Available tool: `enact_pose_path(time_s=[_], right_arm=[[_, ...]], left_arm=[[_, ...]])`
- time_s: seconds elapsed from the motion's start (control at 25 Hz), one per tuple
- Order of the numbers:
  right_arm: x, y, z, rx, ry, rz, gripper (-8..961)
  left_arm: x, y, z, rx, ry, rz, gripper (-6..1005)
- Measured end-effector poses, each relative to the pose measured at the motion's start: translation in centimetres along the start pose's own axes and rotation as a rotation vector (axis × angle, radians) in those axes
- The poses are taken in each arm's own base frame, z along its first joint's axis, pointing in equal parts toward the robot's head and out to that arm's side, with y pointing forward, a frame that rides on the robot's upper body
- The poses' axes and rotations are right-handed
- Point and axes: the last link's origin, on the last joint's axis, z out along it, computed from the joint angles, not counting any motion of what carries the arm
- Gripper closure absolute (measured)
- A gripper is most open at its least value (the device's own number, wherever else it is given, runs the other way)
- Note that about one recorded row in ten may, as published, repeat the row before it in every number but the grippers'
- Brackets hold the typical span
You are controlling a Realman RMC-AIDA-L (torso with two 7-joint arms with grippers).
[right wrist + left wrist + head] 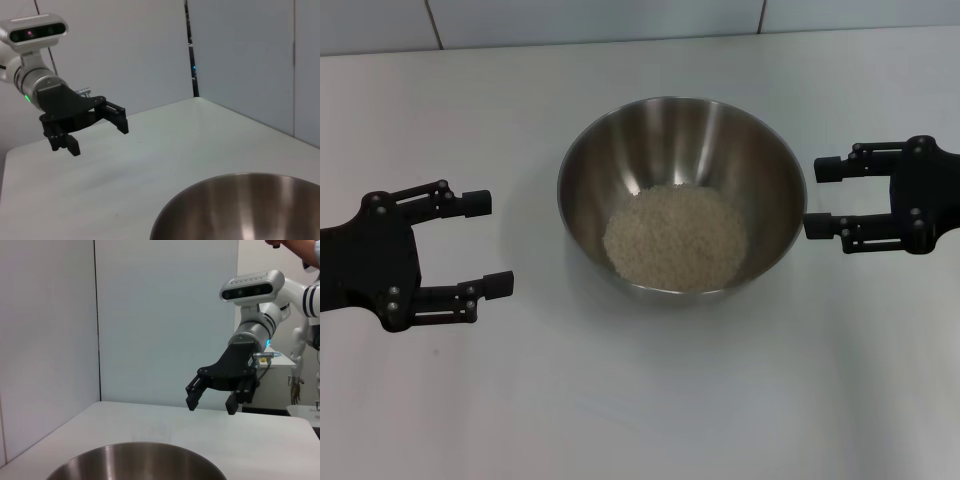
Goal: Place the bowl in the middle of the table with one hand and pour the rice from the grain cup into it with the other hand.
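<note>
The shiny steel bowl [620, 160] stands upright in the middle of the white table [640, 410]. A pale heap of rice [675, 238] lies in its bottom. My left gripper [488, 244] is open and empty, left of the bowl and apart from it. My right gripper [820, 198] is open and empty, close to the bowl's right rim without touching it. The left wrist view shows the bowl's rim [135, 460] and the right gripper [211, 405] beyond it. The right wrist view shows the bowl [240, 205] and the left gripper [98, 136]. The grain cup is out of view.
Grey wall panels [620, 15] run along the table's far edge. In the left wrist view a side table [280, 360] and my own black-banded white arm show beyond the table's right end.
</note>
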Motion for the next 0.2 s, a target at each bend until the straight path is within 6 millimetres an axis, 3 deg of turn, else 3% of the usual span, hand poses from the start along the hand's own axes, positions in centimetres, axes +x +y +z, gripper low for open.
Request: enact_pose_path(time_s=[0.2], right_arm=[[-0.28,0.00,0.48,-0.018,0.000,-0.007,245]], left_arm=[[0.04,-0.05,0.04,0.000,0.000,0.002,166]])
